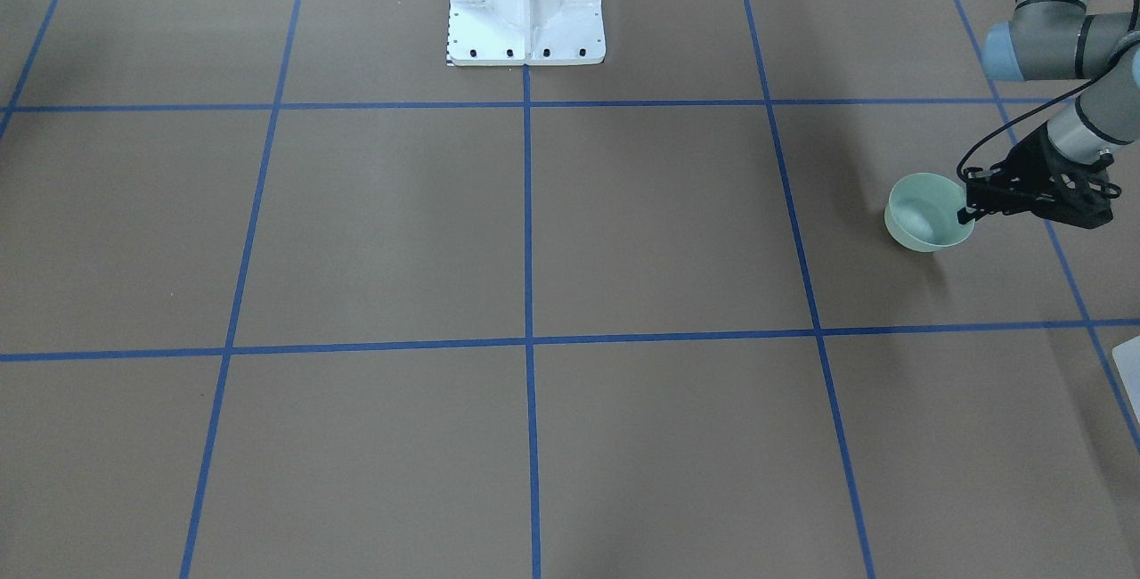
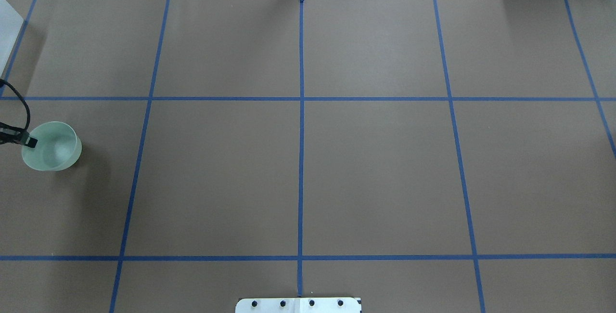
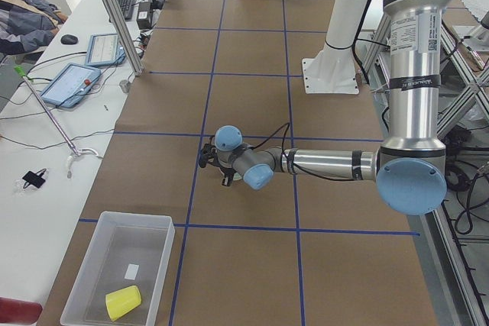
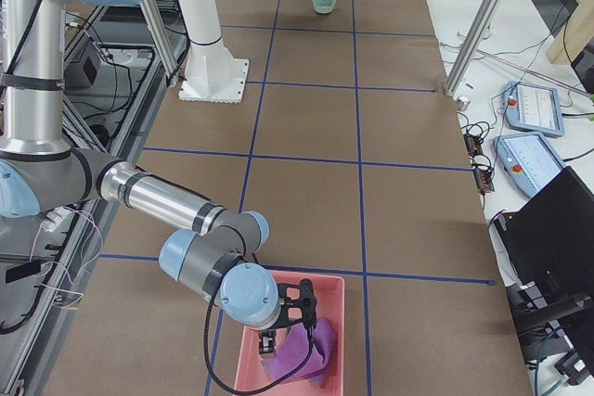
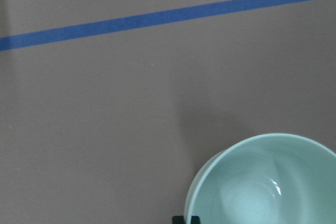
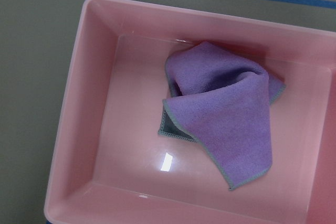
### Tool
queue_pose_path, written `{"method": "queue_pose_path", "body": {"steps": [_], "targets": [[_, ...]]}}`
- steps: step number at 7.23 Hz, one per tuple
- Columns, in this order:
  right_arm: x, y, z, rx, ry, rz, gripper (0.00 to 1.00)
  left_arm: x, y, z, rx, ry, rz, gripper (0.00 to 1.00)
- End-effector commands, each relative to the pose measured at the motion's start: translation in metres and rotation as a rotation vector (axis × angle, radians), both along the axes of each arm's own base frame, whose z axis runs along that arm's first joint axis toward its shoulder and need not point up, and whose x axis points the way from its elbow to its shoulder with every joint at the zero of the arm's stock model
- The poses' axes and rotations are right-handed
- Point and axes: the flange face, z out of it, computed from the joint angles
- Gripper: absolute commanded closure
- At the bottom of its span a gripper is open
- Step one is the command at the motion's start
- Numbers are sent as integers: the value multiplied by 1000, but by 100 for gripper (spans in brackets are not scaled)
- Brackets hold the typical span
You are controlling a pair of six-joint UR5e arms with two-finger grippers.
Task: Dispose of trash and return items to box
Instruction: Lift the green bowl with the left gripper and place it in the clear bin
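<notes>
**A:** Brown paper, matte and flat, covers the counter [image 1: 668, 232], squared off by blue tape [image 1: 527, 205]. What does the front-facing view show on it?

**B:** One bowl [image 1: 917, 221], pale green, round and glossy, far over on the robot's left side. The left arm [image 1: 1082, 129] reaches in low, and the left fingers [image 1: 964, 215] pinch the bowl's rim, one inside it.

**A:** And overhead?

**B:** A single bowl, with a dark fingertip inside its wall.

**A:** From the left end?

**B:** One clear bin [image 3: 141, 217], rectangular, with one yellow cup [image 3: 124, 302] lying in it.

**A:** The right end?

**B:** The right arm [image 4: 158, 197] bends down over one pink bin [image 4: 336, 340]. The right fingers [image 4: 266, 347] are wide open.

**A:** The wrist views?

**B:** One purple cloth [image 6: 226, 114], fuzzy, crumpled and edged in teal stitching, lies inside the smooth pink bin.
</notes>
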Motion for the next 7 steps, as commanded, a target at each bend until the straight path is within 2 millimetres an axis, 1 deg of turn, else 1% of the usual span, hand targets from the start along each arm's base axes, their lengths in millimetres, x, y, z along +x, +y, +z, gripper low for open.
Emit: {"method": "queue_pose_path", "body": {"steps": [1, 2, 3, 4, 5, 6, 7], "targets": [[0, 0, 0, 0, 1, 0, 0, -74, -77, -27, 51, -53, 23, 100], [0, 1, 0, -2, 1, 0, 0, -130, -142, -37, 45, -104, 57, 100], [-2, 4, 2, -6, -5, 1, 0, -190, -200, -20, 20, -118, 50, 100], [-3, 6, 4, -9, -11, 2, 0, -229, -233, 19, -42, -119, 25, 100], [-3, 7, 4, -10, -12, 3, 0, -260, -241, 61, -61, -119, -30, 100], [-3, 7, 4, -11, -10, 2, 0, -262, -237, 89, -125, -113, -122, 100], [-3, 7, 4, -13, -9, 5, 0, -262, -234, 103, -159, -106, -183, 100]]}}
